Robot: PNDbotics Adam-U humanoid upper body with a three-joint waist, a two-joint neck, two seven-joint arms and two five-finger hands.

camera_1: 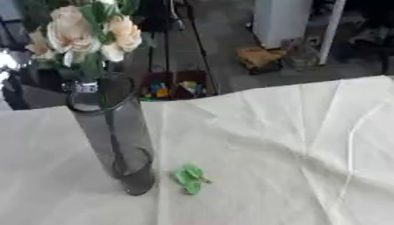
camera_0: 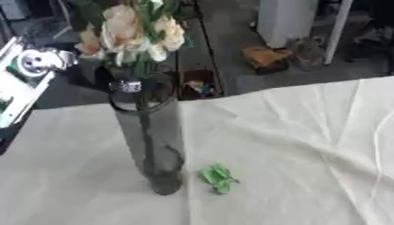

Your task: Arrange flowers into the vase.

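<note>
A tall clear glass vase (camera_0: pixel 150 140) stands on the white cloth at the left. A bunch of cream and peach flowers (camera_0: pixel 131 30) with green leaves rises above its rim, and the stems run down inside the glass. A small silvery part of my left hand shows beside the stems at rim height. My left arm comes in from the left with a silver joint (camera_0: pixel 34 61). Its dark left hand (camera_0: pixel 87 72) sits right beside the vase's rim, behind the stems. A loose green leaf piece (camera_0: pixel 218 178) lies on the cloth just right of the vase's base. My right hand is out of sight.
The table's white cloth (camera_0: pixel 308 145) is creased and spreads to the right and front. Beyond the far edge lie a dark floor, a small box of coloured items (camera_1: pixel 173 90), a brown object (camera_0: pixel 265 57) and a white cabinet (camera_0: pixel 285 19).
</note>
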